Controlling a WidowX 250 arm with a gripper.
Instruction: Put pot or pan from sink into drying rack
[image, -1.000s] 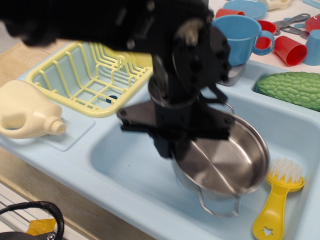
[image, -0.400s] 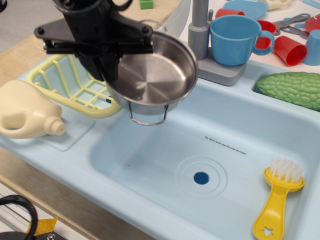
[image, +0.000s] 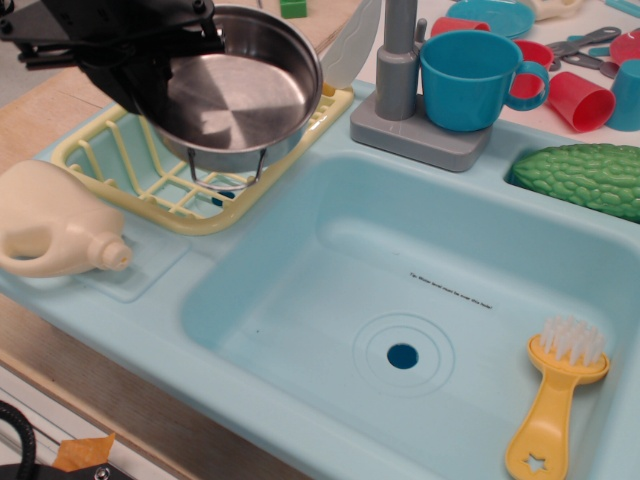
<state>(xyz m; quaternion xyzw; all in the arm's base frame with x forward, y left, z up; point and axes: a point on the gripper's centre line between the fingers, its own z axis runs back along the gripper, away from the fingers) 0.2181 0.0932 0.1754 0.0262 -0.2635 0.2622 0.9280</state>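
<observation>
The gripper (image: 135, 75) is clamped on the left rim of the pan (image: 235, 90), held above the drying rack (image: 130, 170) at the counter's far-left corner. Released from there, the pan could catch a prong, tip, and slide back. The sink (image: 300, 300) holds only a yellow brush (image: 555, 400) by its right edge; the pan is empty.

The gripper (image: 135, 60) is matte black, built from flat angular plates with a wide crossbar whose ends taper; small round screw heads dot it.

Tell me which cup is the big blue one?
The blue cup beside the grey faucet. The red cups behind it are smaller.
</observation>
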